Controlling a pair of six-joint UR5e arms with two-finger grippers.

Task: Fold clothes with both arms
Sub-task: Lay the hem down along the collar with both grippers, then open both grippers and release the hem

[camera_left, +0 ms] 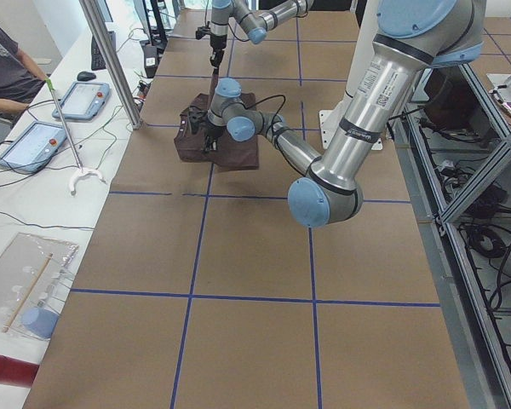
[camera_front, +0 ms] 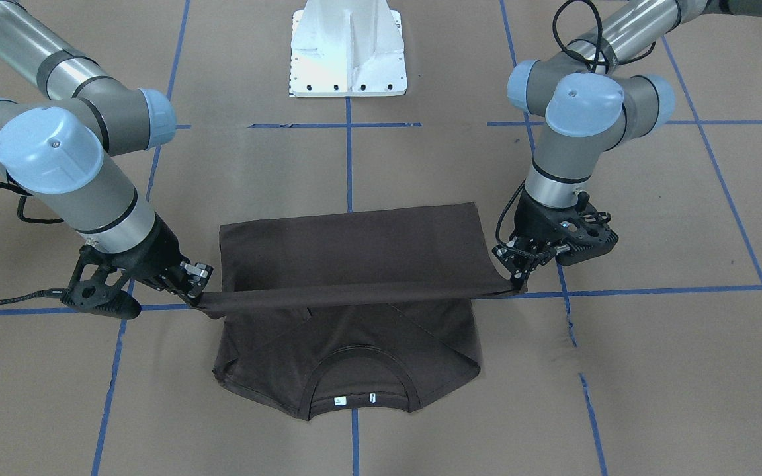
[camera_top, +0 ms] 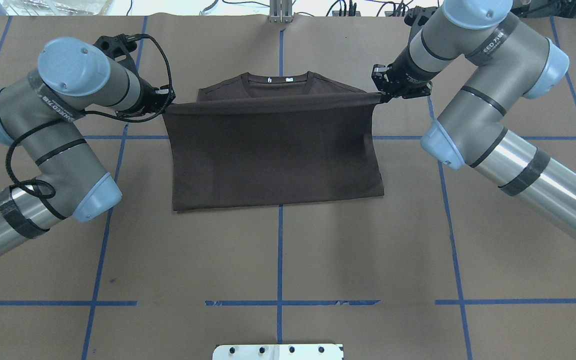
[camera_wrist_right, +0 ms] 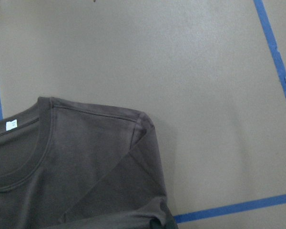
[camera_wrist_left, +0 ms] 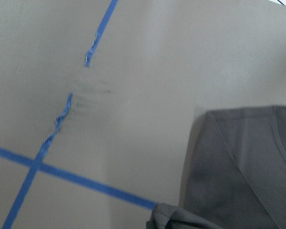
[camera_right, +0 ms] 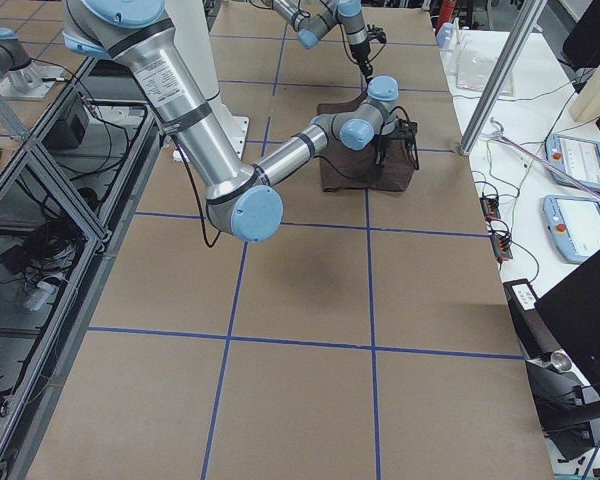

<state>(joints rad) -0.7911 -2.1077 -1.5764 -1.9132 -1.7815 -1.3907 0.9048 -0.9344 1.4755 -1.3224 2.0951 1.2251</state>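
Note:
The dark brown T-shirt (camera_front: pixel 354 251) (camera_top: pixel 273 160) lies flat on the table with its sleeves folded in. Its hem edge is raised and stretched taut between both grippers, hanging over the chest just short of the collar (camera_front: pixel 361 357). My left gripper (camera_front: pixel 518 283) (camera_top: pixel 167 104) is shut on one hem corner, and my right gripper (camera_front: pixel 197 299) (camera_top: pixel 380 96) is shut on the other. White neck tags (camera_front: pixel 339 400) show inside the collar. In the wrist views only a shoulder (camera_wrist_left: pixel 238 167), the collar side (camera_wrist_right: pixel 62 157) and the held hem corner of the shirt appear, and the fingers are out of frame.
The white pedestal base (camera_front: pixel 348 53) (camera_top: pixel 278 351) stands behind the shirt on the robot's side. Blue tape lines (camera_top: pixel 280 250) cross the brown tabletop. A person (camera_left: pixel 4 64) sits at a side table with tablets (camera_left: pixel 34 145) and a metal pole (camera_left: pixel 111 60).

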